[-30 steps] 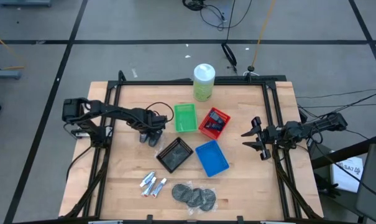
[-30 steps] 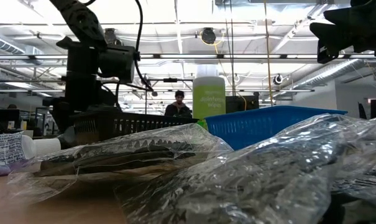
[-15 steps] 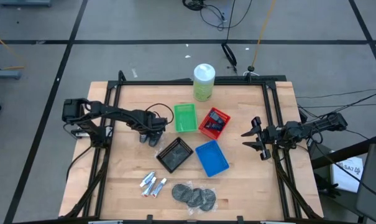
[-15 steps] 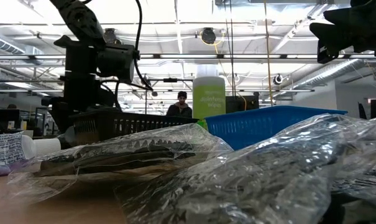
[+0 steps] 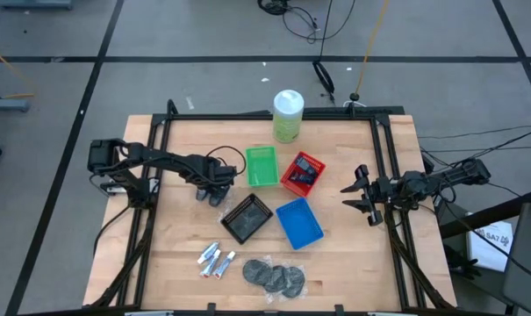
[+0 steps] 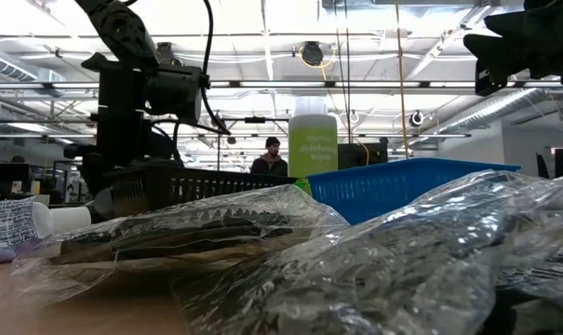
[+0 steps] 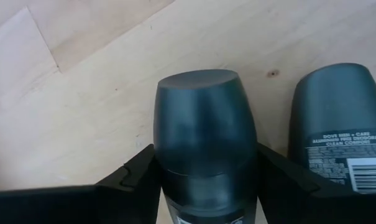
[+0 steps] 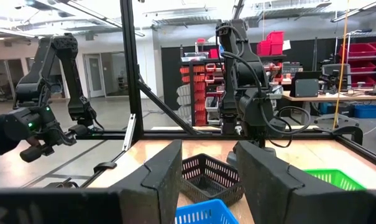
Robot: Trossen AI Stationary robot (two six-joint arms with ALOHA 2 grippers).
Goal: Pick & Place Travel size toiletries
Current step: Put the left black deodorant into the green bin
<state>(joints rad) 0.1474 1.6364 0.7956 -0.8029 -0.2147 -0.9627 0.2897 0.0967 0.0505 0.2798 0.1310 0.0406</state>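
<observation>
The job looks barely begun. The red tray [image 5: 303, 173] already holds what seem to be dark flat packs, though the overhead view is too coarse to be sure. The green tray [image 5: 261, 166], blue tray [image 5: 298, 222] and black tray [image 5: 247, 217] appear to hold nothing. Three white tubes [image 5: 214, 259] and the grey discs [image 5: 274, 275] lie loose on the worktop [image 5: 173, 246] near its front edge.

The left pincer [image 5: 214, 188] is down over the two dark bottles [image 5: 211, 195], just left of the green tray. The left wrist view shows what the overhead cannot: the fingers [image 7: 141, 171] sit on either side of one bottle [image 7: 204, 134], seemingly clenched on it, while the second bottle [image 7: 337, 118] lies just beside it, outside the grip.

The right pincer [image 5: 363, 196] waits partly open at the worktop's right edge, grasping nothing; its wrist view confirms the gap. The low view adds only the bagged discs [image 6: 374, 270] close up.
</observation>
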